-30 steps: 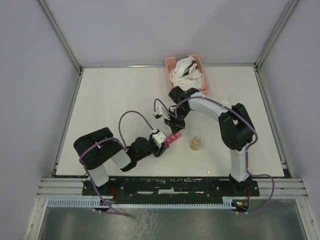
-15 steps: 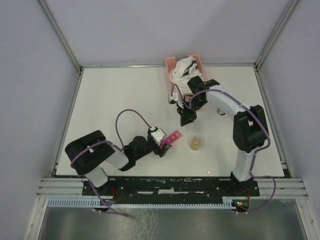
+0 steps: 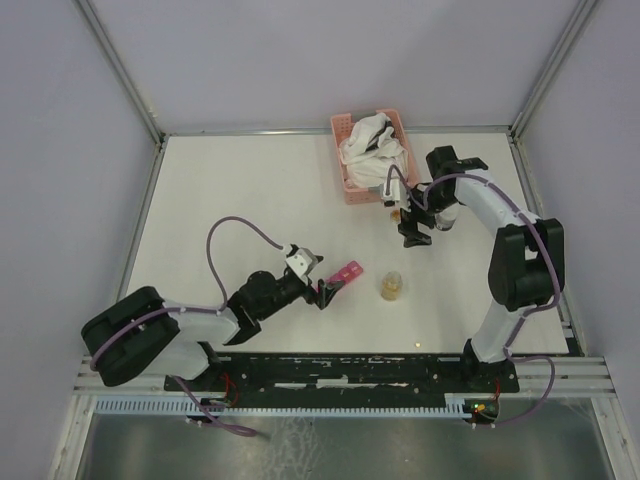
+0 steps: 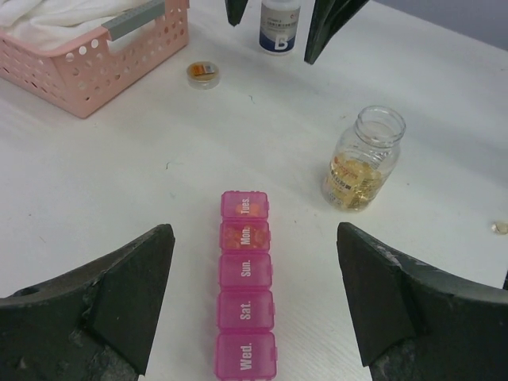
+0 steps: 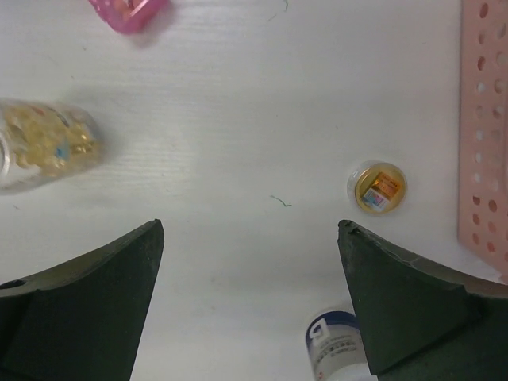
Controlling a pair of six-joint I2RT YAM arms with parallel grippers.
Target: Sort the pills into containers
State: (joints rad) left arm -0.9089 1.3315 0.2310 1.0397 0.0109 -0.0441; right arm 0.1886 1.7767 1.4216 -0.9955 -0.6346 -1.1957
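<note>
Five containers (image 4: 246, 313) in one strip, long axis running straight ahead between the jaws of the wide-open left gripper (image 4: 254, 234), untouched; Mon cell (image 4: 244, 237) shows orange. Pills (image 4: 355, 181) sit in open jar (image 4: 379, 127) ahead-right. Right gripper (image 5: 250, 230) wide, empty.

Lab test cell; white table (image 3: 230, 190) boxed by grey panels (image 3: 60, 200).

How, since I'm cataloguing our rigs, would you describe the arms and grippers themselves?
Both the left arm and right arm have white link shells with black joints, each trailing a looping purple cable. The left gripper and right gripper carry broad, wedge-shaped black fingers, matte and slightly scuffed.
</note>
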